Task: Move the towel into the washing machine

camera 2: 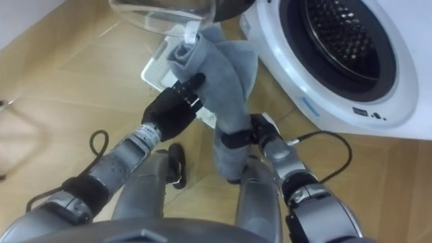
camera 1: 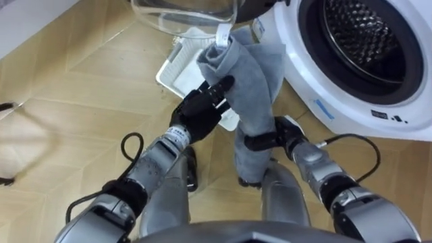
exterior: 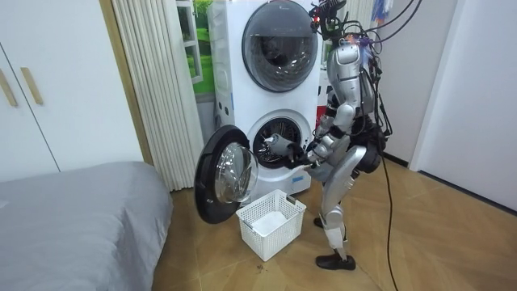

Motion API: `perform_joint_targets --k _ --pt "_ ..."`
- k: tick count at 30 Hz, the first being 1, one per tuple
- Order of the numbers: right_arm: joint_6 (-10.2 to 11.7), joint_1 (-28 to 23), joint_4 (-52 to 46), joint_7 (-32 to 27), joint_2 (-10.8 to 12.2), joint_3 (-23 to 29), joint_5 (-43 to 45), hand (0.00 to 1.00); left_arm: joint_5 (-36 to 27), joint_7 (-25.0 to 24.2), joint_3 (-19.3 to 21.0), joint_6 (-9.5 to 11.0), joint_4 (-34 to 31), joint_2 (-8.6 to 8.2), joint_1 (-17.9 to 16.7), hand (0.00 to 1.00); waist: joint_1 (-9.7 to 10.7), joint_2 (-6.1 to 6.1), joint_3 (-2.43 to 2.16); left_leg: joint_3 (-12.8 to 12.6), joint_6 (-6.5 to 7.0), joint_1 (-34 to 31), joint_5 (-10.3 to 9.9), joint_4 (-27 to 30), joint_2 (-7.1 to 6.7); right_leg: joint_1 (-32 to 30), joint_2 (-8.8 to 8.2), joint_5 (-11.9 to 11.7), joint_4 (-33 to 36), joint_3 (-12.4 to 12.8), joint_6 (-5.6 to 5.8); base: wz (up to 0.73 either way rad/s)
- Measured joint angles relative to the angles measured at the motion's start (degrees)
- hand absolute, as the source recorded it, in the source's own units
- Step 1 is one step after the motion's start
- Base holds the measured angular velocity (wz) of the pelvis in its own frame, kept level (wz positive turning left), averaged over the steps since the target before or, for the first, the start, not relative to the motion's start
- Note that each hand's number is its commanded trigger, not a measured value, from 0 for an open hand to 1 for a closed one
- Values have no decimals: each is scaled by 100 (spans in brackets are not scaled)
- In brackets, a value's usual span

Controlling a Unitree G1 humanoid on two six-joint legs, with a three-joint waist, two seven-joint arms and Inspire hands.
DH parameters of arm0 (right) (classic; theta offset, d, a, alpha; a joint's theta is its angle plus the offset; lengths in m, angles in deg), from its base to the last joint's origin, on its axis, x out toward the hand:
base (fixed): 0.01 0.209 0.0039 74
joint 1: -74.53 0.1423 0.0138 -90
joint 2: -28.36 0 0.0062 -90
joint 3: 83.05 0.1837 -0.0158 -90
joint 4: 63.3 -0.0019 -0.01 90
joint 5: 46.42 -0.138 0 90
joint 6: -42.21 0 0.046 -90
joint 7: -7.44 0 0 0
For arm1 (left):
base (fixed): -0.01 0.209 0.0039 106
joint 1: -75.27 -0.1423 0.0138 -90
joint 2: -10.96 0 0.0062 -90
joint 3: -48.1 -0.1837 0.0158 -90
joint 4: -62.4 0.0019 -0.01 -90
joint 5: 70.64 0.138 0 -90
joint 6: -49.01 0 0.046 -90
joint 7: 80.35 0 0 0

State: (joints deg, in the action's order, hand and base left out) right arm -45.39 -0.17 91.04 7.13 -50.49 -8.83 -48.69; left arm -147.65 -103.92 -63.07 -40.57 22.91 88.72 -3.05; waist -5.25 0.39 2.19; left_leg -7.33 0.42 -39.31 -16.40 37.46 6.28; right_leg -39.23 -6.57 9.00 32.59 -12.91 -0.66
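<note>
The grey terry towel (camera 1: 253, 74) hangs bunched in the air between the robot's two hands, its top fold raised toward the lower edge of the clear round glass door (camera 1: 182, 13) and its tail drooping down in front of the robot's legs. It is not yet in the machine. The left hand (camera 1: 199, 111) pinches the towel's upper part from the side. The right hand (camera 1: 256, 142) is clasped round the towel lower down, with most of it in plain view over the cloth. Just behind the towel on the pale wooden floor (camera 1: 74, 81) sits the white slatted plastic laundry basket (camera 1: 172, 71). To the robot's right, near the towel, gapes the white front-loading washing machine (camera 1: 297, 40), its dark perforated steel drum (camera 1: 368, 30) open. In the room view the robot stands slightly bent before the lower of two stacked machines. The step in hand looks like the carry from basket to drum. The next move calls for swinging the right hand with the towel right and forward through the opening, lifting the hanging tail over the rim before letting go.
</note>
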Motion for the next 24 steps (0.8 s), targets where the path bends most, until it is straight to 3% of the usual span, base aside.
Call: perform_joint_targets --k 2,5,8,14,17,24 --pt "-8 -80 0 -79 -71 150 -221 100 12 220 504 37 406 46 -62 0 -134 -74 -10 0 0 -2 0 1 -8 -1 -9 6 11 -5 -3 0" --pt "-127 -88 55 -173 -257 211 -707 100 142 687 954 100 608 165 -190 0 -225 -166 -13 4 5 -11 3 -11 -29 -3 -40 20 21 -24 2 3" --pt "-235 -78 94 -220 -320 309 -1156 100 266 1160 1207 147 811 246 -316 0 -266 -169 -15 16 9 -8 8 -22 -57 -10 -59 35 38 -14 13 4" --pt "-494 76 330 -202 -428 493 -1984 100 1216 1899 1213 31 826 168 -378 0 -252 -183 -8 94 36 -150 15 94 -130 -107 -148 58 174 -66 42 7" --pt "-597 97 492 -199 -493 624 -2590 100 1442 2236 1211 -65 716 148 -318 0 -228 -184 -7 195 52 -271 26 194 -201 -201 -230 141 343 -113 42 21" --pt "-832 151 756 -60 -581 866 -3562 100 1811 2752 1272 -93 476 153 -340 0 -254 -172 0 194 46 -369 27 330 -214 -354 -260 213 540 -54 8 1"
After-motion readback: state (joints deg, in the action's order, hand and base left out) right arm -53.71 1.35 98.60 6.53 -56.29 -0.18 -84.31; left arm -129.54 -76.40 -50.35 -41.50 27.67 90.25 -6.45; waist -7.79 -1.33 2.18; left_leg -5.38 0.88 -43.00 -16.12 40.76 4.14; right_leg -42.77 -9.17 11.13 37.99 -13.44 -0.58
